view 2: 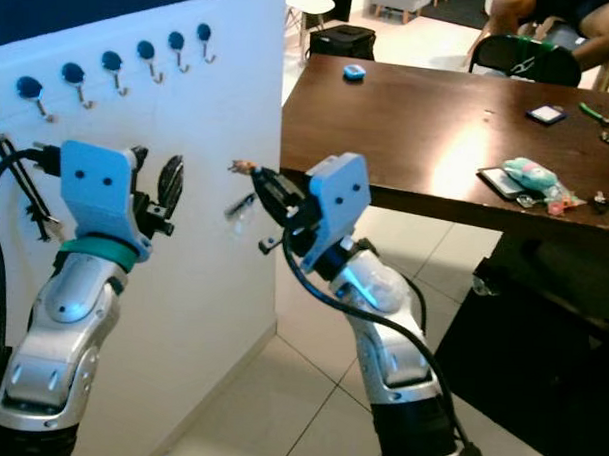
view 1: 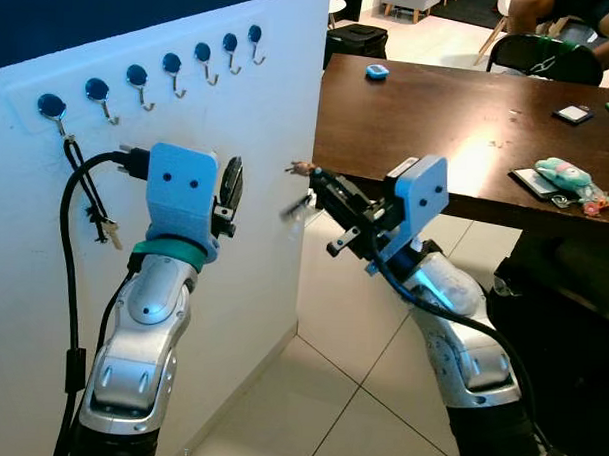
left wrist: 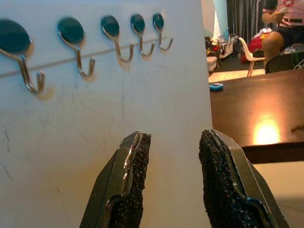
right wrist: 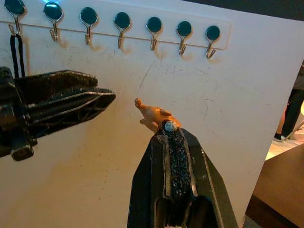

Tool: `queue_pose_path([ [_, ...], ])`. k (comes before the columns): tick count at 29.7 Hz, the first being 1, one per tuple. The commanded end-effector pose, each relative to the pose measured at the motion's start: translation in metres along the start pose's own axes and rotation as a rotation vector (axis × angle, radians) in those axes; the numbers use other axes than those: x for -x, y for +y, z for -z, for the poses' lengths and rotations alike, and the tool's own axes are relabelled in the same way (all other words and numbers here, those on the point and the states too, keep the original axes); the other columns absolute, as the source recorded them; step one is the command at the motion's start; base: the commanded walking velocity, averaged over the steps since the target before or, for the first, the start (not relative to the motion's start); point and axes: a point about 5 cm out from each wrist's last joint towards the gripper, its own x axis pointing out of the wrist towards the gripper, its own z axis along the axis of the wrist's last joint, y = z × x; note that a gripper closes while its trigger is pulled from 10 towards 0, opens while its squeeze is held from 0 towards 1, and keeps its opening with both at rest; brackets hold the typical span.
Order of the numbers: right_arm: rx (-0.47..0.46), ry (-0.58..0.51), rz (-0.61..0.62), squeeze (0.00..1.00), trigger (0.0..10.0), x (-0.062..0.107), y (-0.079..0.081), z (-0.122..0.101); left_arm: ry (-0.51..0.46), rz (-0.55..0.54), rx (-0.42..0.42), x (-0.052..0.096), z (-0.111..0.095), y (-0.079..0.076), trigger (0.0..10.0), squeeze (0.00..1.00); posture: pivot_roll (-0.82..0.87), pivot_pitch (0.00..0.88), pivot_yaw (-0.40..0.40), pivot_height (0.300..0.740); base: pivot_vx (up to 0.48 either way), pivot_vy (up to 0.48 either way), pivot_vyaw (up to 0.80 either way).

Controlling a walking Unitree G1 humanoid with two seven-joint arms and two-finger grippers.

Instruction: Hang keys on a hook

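While right gripper (right wrist: pixel 172 137) pinches keys (right wrist: pixel 152 114) — hooks (right wrist: pixel 121 26) above; left gripper (left wrist: pixel 173 161) parted

White painted wall panel (view 1: pixel 258 136), scuffed, upright at left; dark blue surface above its top edge. Floor (view 1: pixel 359 390) of large pale glossy tiles with thin dark grout lines. Dark brown wooden tabletop (view 1: pixel 438 123) just beside the panel's edge, with a bright patch of reflected light on it. On it: small blue round object (view 1: pixel 377 71) near the far end, dark flat card (view 1: pixel 573 114), teal soft toy (view 1: pixel 564 175) beside a flat dark device. Black bag (view 1: pixel 356 40) on the floor behind. Person seated behind a dark chair (view 1: pixel 546 58) at the far side. White chair (view 2: pixel 310 2) and grey sofa base in the background.
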Motion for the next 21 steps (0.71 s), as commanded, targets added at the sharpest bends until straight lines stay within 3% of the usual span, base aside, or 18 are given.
queue_pose_path([
  [1,-0.013,0.003,0.004,0.0,10.0,0.0,0.002,0.003,0.007,0.008,0.004,0.003,0.002,-0.001,10.0,0.0,-0.08,0.0,0.076,0.74,0.0,0.0,0.0],
  [6,-0.058,0.039,0.106,0.0,10.0,0.004,-0.001,0.018,0.128,0.039,0.066,0.015,0.028,0.0,10.0,0.0,-0.08,0.0,0.076,0.74,0.0,0.0,0.0],
  [11,-0.064,0.102,0.15,0.0,10.0,0.009,-0.001,0.033,0.206,0.066,0.058,0.025,0.044,0.001,10.0,0.0,-0.08,0.0,0.076,0.74,0.0,0.0,0.0],
  [13,-0.047,0.233,0.203,0.0,10.0,0.022,0.001,0.061,0.323,0.102,0.009,0.044,0.069,0.007,10.0,0.0,-0.07,0.0,0.072,0.74,0.0,0.0,0.0],
  [14,-0.047,0.233,0.203,0.0,10.0,0.022,0.001,0.061,0.323,0.102,0.009,0.044,0.069,0.007,10.0,0.0,-0.07,0.0,0.072,0.74,0.0,0.0,0.0],
  [16,-0.041,0.332,0.253,0.0,10.0,0.035,-0.001,0.083,0.42,0.121,-0.022,0.061,0.088,0.012,10.0,0.0,-0.07,0.0,0.07,0.74,0.0,0.0,0.0],
  [19,-0.079,0.375,0.295,0.0,10.0,0.04,-0.007,0.091,0.472,0.156,-0.029,0.073,0.101,0.012,10.0,0.0,-0.08,0.0,0.069,0.74,0.0,0.0,0.0],
  [20,-0.057,0.445,0.266,0.0,10.0,0.041,-0.006,0.097,0.476,0.305,-0.12,0.081,0.105,-0.001,10.0,0.0,-0.08,0.0,0.064,0.74,0.0,0.0,0.0],
  [21,-0.049,0.456,0.234,0.0,10.0,0.041,-0.003,0.099,0.486,0.386,-0.175,0.086,0.108,-0.008,10.0,0.0,-0.08,0.0,0.059,0.74,0.0,0.0,0.0],
])
